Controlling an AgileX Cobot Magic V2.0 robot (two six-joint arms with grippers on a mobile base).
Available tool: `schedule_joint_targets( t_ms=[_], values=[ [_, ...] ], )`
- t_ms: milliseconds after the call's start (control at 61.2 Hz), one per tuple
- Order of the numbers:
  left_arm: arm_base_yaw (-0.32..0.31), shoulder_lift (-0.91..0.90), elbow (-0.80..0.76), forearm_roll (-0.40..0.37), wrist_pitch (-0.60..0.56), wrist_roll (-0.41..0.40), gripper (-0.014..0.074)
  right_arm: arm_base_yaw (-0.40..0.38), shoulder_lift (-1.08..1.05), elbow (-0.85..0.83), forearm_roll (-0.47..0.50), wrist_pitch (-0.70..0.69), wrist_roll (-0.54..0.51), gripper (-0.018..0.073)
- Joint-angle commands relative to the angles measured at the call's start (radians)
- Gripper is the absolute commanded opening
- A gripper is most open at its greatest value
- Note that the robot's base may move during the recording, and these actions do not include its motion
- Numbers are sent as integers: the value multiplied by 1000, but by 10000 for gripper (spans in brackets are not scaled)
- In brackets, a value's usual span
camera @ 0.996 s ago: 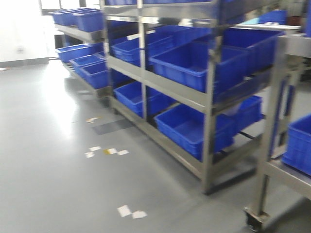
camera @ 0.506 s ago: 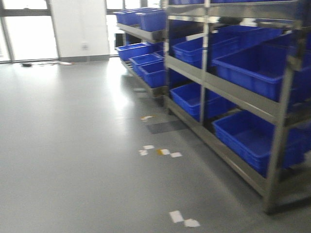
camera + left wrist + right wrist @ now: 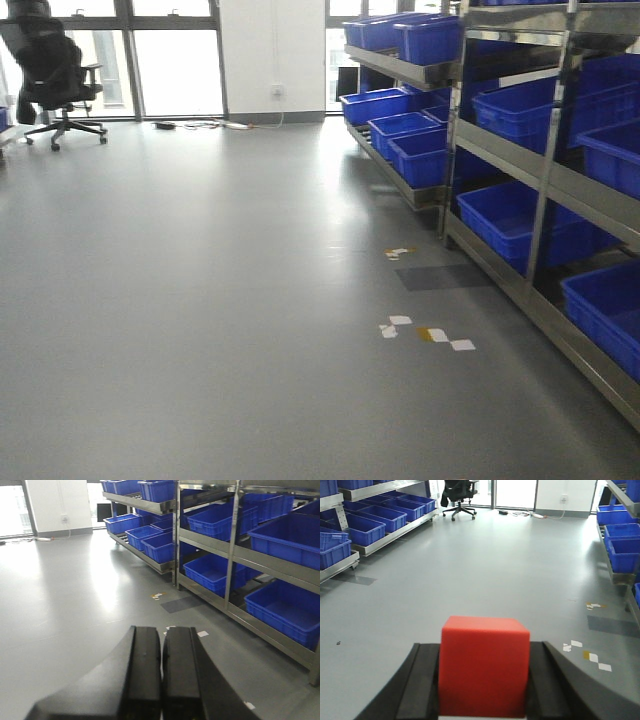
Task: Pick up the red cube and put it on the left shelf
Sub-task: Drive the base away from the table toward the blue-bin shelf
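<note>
Front-facing view first, going left to right: a black office chair (image 3: 55, 70) sat by the windows (image 3: 175, 60) at the far left. Next came a wide stretch of shiny grey floor (image 3: 200, 300) and a white wall section (image 3: 272, 50) with a socket low on it. A few scraps of tape (image 3: 425, 332) were stuck down near a dark patch (image 3: 440, 277). Along the right edge ran a steel rack (image 3: 545, 190) packed with blue bins (image 3: 420, 155).

Left wrist cam: the left gripper (image 3: 161, 670) filled the bottom of the shot. Its two black fingers (image 3: 142, 670) were pressed flat against each other with nothing between them. Past it was grey floor, and to the right more steel racking loaded with blue bins on every level.

Right wrist cam was the interesting one. The left shelf (image 3: 380, 517) stood off at the left edge with its own row of blue bins, well apart from the arm, and the office chair was way back near the glass doors. Bottom centre, the right gripper (image 3: 484, 652) was clamped on the red cube (image 3: 484, 667), with a black finger touching each side. The cube sat square and upright between them. Further right there were tape scraps on the floor and another stack of bins at the far edge.
</note>
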Motion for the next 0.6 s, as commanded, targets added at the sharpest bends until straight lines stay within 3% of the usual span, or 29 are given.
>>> schedule_joint_targets(
  t_ms=[0,588],
  values=[
    [-5,-13,23,-6,-88,-1,102,-6,11,-26,0,-91,-8,110],
    [-5,-13,23,-6,-88,-1,102,-6,11,-26,0,-91,-8,110]
  ],
)
